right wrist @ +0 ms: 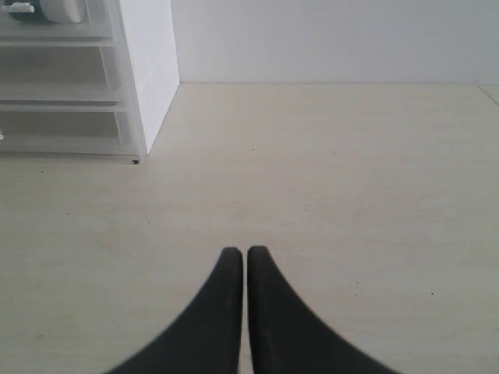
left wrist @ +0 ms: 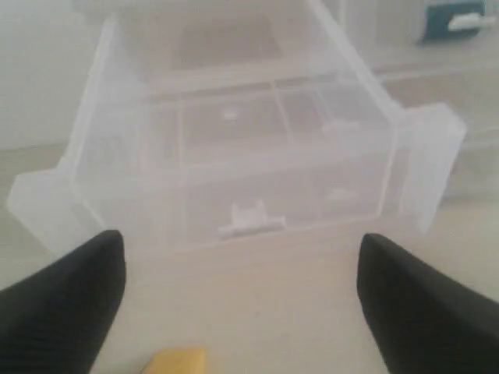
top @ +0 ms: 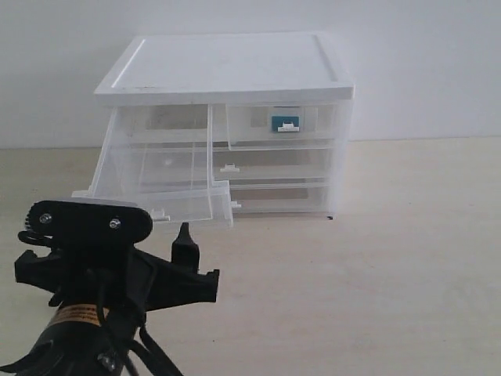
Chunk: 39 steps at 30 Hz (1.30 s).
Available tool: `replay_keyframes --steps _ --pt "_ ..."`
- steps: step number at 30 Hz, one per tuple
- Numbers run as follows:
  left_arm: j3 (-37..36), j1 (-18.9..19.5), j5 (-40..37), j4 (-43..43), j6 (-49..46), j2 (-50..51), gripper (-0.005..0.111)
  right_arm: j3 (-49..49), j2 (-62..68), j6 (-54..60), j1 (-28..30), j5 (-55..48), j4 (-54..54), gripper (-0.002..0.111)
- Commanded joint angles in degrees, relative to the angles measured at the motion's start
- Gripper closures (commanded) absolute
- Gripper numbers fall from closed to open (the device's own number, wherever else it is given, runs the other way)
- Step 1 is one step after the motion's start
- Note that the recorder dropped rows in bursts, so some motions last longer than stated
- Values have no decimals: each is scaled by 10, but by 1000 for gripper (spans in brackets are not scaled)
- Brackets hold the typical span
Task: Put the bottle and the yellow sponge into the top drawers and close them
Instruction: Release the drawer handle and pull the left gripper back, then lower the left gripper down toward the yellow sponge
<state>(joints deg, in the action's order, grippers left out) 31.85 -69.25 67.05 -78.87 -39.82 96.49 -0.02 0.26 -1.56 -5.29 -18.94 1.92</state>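
Left gripper (left wrist: 239, 249) is spread wide before the pulled-out left drawer (top: 153, 160). The sponge (left wrist: 178, 360) lies on the table (top: 391, 258) near its fingers (mostly cut off by the frame). The bottle (top: 274, 120) shows only as a teal patch behind the right drawer (top: 317, 129) front. The right gripper (right wrist: 246, 253) is pressed together.

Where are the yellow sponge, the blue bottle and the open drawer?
yellow sponge (left wrist: 176, 361): left wrist view, top face.
blue bottle (top: 274, 119): exterior view, teal body.
open drawer (top: 184, 205): exterior view, clear front panel.

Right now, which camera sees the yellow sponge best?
The left wrist view: a piece of the yellow sponge shows on the table, near the open left gripper. The exterior and right wrist views show none of it.
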Motion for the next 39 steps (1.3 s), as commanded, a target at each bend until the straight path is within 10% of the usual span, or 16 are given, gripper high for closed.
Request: replay_keyframes --steps 1,13,26,30,39 --pt "-2 -23 -13 -96 -114 -19 31 0 -3 1 1 5 -1 108" --pt "-60 -63 -127 -207 -360 -118 35 0 -3 1 1 5 -1 108" --pt "-113 -31 -223 -211 -459 -431 85 0 -3 1 1 5 -1 108" --pt "-111 5 -338 -201 -527 -491 102 0 -3 1 1 5 -1 108" --pt "-86 63 -677 -190 -725 -477 103 0 -3 1 1 5 -1 108"
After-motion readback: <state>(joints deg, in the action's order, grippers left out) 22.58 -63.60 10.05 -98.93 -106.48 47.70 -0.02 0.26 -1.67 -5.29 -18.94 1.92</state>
